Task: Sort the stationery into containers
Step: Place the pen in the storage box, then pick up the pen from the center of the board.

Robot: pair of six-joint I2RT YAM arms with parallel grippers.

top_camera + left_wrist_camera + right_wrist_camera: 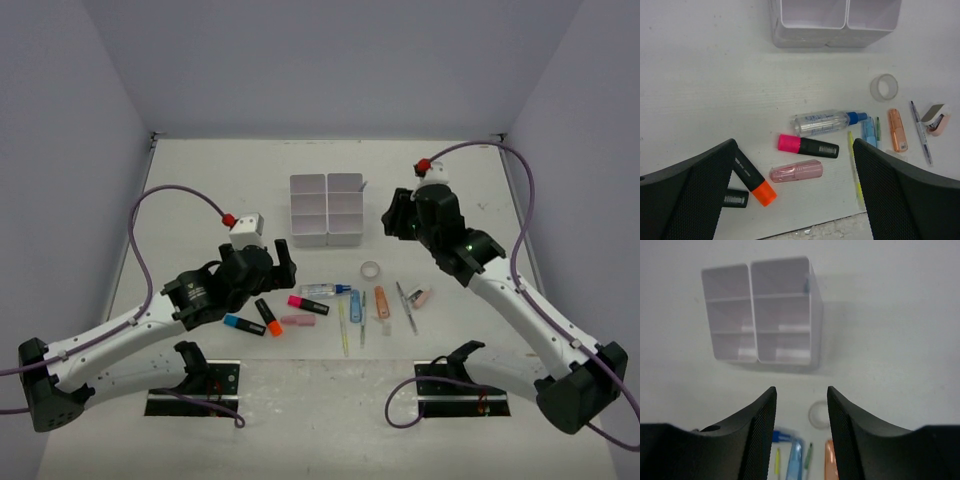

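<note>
Quick snapshot of the sorting setup. The white organiser tray point(326, 240) sits on the far-middle part of the bench point(200, 190), two columns by three rows.

Nearly all the stationery is loose on the bench in a scattered row nearer the arms than the tray:
- the blue-ended highlighter point(243, 324) is furthest left, with the orange-ended highlighter point(752, 180) just beside it
- the pink translucent marker lies just nearer the arms than the pink-ended highlighter point(807, 146)
- the clear glue pen point(822, 122) with its blue cap lies just past the pink one, on the tray side
- further right come a thin yellow pen point(855, 170), a light-blue piece point(869, 131), a green pen point(878, 131), an orange translucent piece point(897, 131) and a thin grey pen point(921, 132)
- a small pink-and-white thing point(935, 119) sits at the far right end, and I can't tell what it is
- the tape ring point(884, 87) sits alone between that row and the tray

The left pincer point(282, 260) hangs over the left end of the row, spread wide with nothing in it. Its wrist view frames the pink-ended highlighter and the translucent marker between its fingers.

The right pincer point(801, 392) is up by the tray's right side, partway open, and nothing is gripped.

Something thin and bluish point(807, 285) shows at the right wall of the tray's far-right compartment. It's too small to name.
</note>
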